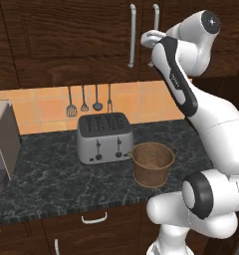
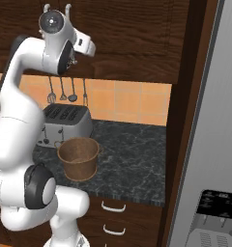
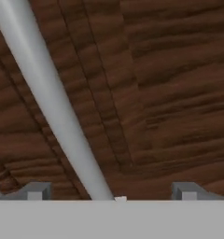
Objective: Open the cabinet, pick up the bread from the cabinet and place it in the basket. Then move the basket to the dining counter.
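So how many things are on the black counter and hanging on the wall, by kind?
Toaster: 1
Basket: 1
Grey machine at the left edge: 1
Hanging utensils: 4
Total: 7

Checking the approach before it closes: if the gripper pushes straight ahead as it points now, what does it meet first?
Most likely the silver bar handle, which runs between the open gripper fingertips; right behind it is the cabinet door. Exact depth is unclear.

We see an orange tiled backsplash (image 1: 47, 102), hanging utensils (image 1: 84, 99), a silver toaster (image 1: 104, 137) on black granite worktop (image 1: 57, 182), fridge (image 2: 214, 144) at right.
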You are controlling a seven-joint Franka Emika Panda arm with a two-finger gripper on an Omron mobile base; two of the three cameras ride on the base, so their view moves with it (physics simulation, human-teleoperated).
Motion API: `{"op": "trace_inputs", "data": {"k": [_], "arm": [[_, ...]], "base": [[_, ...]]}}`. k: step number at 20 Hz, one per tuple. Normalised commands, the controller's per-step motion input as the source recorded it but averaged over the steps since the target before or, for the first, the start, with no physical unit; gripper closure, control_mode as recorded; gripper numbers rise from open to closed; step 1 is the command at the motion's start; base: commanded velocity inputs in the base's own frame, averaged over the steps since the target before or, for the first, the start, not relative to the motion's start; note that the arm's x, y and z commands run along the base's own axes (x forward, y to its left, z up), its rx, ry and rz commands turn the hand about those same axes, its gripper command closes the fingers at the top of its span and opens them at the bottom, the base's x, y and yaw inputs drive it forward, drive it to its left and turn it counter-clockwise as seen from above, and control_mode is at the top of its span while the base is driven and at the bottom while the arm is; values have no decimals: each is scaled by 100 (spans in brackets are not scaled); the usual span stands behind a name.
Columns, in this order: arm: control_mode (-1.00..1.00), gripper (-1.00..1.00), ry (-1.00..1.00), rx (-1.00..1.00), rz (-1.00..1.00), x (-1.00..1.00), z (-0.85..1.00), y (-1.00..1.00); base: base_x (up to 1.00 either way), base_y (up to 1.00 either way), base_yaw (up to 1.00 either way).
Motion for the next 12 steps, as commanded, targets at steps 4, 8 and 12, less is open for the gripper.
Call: {"op": "trace_inputs", "data": {"k": [4,8,12], "arm": [[-100,-100,-4,14,0,20,1,4],[-100,-100,-6,11,0,12,0,8],[-100,-100,-10,6,0,27,0,35]], "base": [[0,0,0],[0,0,0],[0,0,0]]}}
